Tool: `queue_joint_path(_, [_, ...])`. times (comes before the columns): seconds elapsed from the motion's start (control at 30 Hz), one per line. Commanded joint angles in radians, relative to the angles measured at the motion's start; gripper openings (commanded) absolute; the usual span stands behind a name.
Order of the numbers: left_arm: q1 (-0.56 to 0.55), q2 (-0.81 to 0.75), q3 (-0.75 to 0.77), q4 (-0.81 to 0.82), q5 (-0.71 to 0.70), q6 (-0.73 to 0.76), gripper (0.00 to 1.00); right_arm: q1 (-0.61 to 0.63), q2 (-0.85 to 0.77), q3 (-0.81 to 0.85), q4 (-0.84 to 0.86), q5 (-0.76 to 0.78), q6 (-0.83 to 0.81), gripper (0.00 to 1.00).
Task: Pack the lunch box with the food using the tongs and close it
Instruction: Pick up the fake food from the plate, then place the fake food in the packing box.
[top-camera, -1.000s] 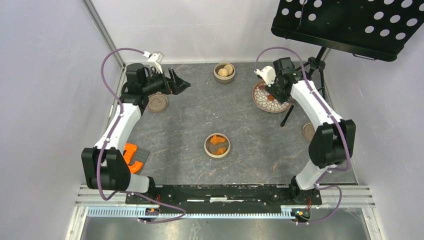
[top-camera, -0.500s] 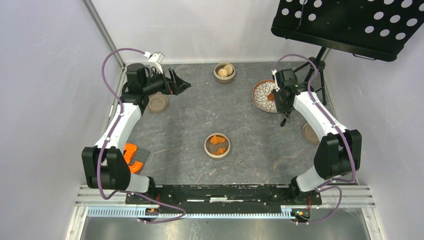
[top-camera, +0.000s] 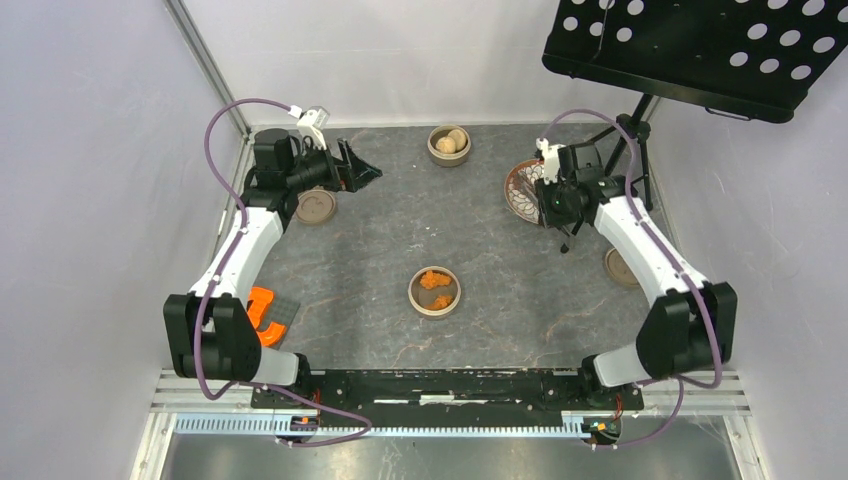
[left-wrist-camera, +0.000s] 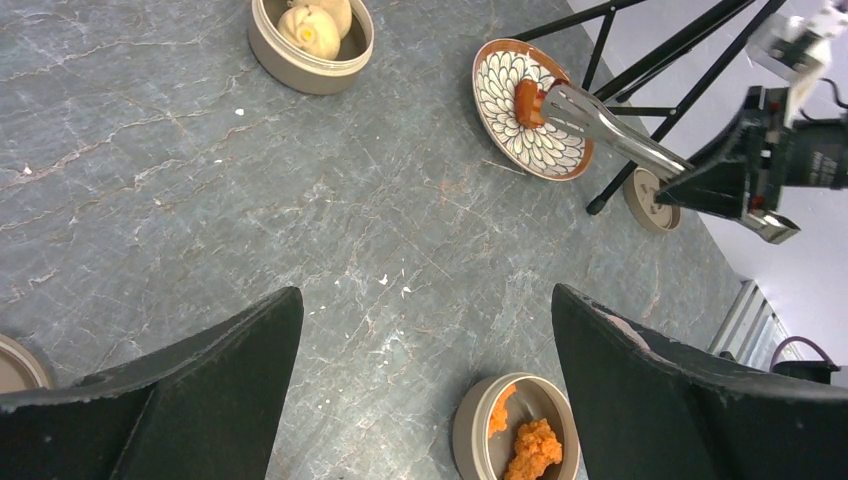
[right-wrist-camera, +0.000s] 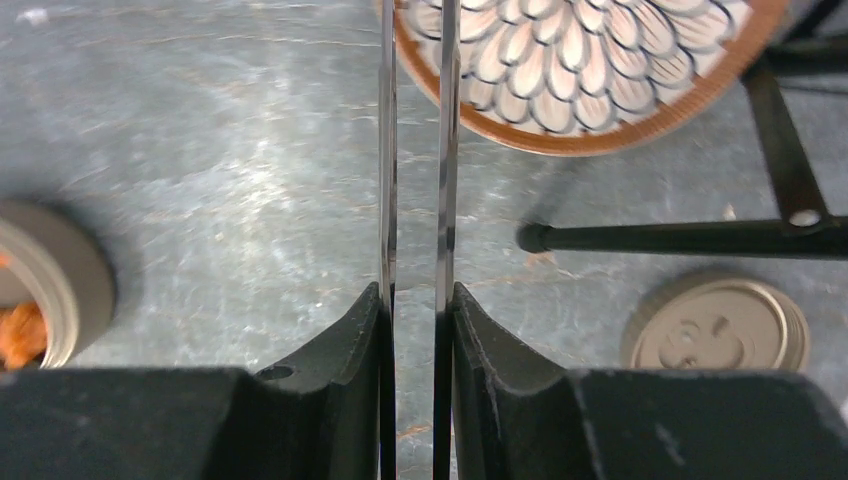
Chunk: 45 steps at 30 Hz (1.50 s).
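In the left wrist view the thin grey tongs (left-wrist-camera: 612, 128) pinch a brown-orange piece of food (left-wrist-camera: 528, 101) over the patterned plate (left-wrist-camera: 520, 140). My right gripper (right-wrist-camera: 415, 300) is shut on the tongs' two arms (right-wrist-camera: 387, 150), which run nearly parallel with a narrow gap; it hovers by the plate (top-camera: 520, 190) at the back right. Mid-table, a round lunch box tin (top-camera: 434, 291) holds orange crumbed chunks (left-wrist-camera: 533, 450). A second tin (top-camera: 449, 144) at the back holds pale buns (left-wrist-camera: 310, 27). My left gripper (top-camera: 362, 172) stands wide open at the back left, holding nothing.
One round lid (top-camera: 315, 207) lies under the left arm, another (top-camera: 620, 266) by the right edge near the black stand's legs (right-wrist-camera: 680, 236). An orange and black object (top-camera: 266, 310) sits at the near left. A perforated black panel (top-camera: 700, 50) overhangs the back right.
The right arm's elbow has swung out to the right and its wrist has turned and shifted over the plate; the tongs are squeezed slightly narrower. The left arm has not moved.
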Motion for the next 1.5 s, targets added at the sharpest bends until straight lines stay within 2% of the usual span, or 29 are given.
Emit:
queue_joint_path(0.0, [-0.003,-0.026,0.0,0.046,0.007,-0.002,1.0,0.039,-0.144,-0.07,0.113,-0.243,-0.178,0.09])
queue_joint_path(0.17, [-0.002,-0.026,-0.001,0.045,0.009,-0.003,1.0,0.141,-0.237,-0.153,0.125,-0.356,-0.389,0.06])
queue_joint_path(0.43, [-0.002,-0.04,-0.001,0.028,0.005,0.002,1.0,0.311,-0.334,-0.309,0.117,-0.416,-0.688,0.03])
queue_joint_path(0.77, [-0.002,-0.061,0.001,-0.013,-0.003,0.033,1.0,0.416,-0.33,-0.391,0.063,-0.464,-0.854,0.03])
queue_joint_path(1.07, [-0.002,-0.067,-0.004,-0.015,-0.003,0.039,1.0,0.457,-0.293,-0.399,0.077,-0.438,-0.837,0.15])
queue_joint_path(1.27, [-0.003,-0.066,-0.004,-0.015,-0.002,0.044,1.0,0.458,-0.269,-0.387,0.085,-0.42,-0.809,0.31])
queue_joint_path(1.47, [-0.003,-0.064,-0.004,-0.014,-0.001,0.046,1.0,0.458,-0.276,-0.369,0.093,-0.392,-0.769,0.43])
